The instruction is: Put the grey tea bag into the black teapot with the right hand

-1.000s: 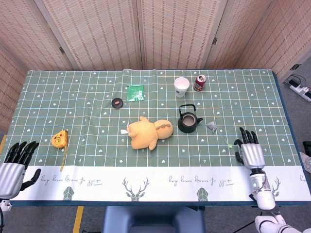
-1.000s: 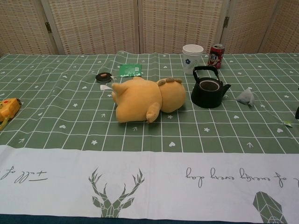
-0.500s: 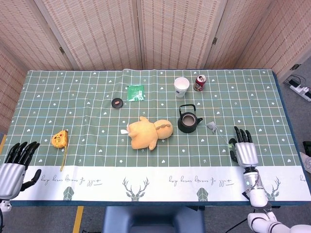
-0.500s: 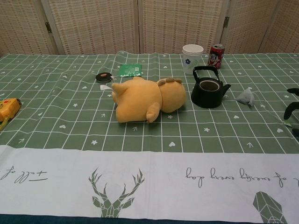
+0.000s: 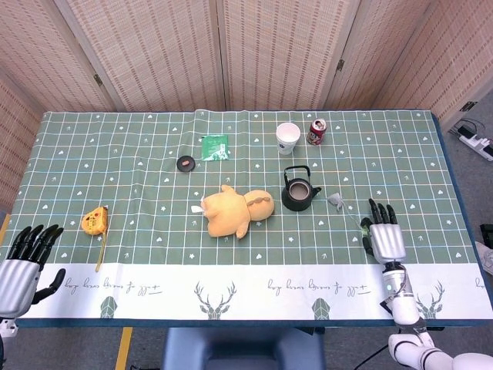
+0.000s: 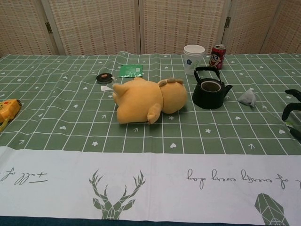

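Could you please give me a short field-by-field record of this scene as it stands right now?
surface: table with green patterned cloth
target: grey tea bag lying on the cloth, just right of the black teapot, apart from it
teapot state: upright, lid off, opening visible
right hand: fingers spread, holding nothing, near the tea bag but not touching it
left hand: at the near left edge, holding nothing
other items: yellow plush toy, white cup, red can, green packet
task status: tea bag not yet picked up
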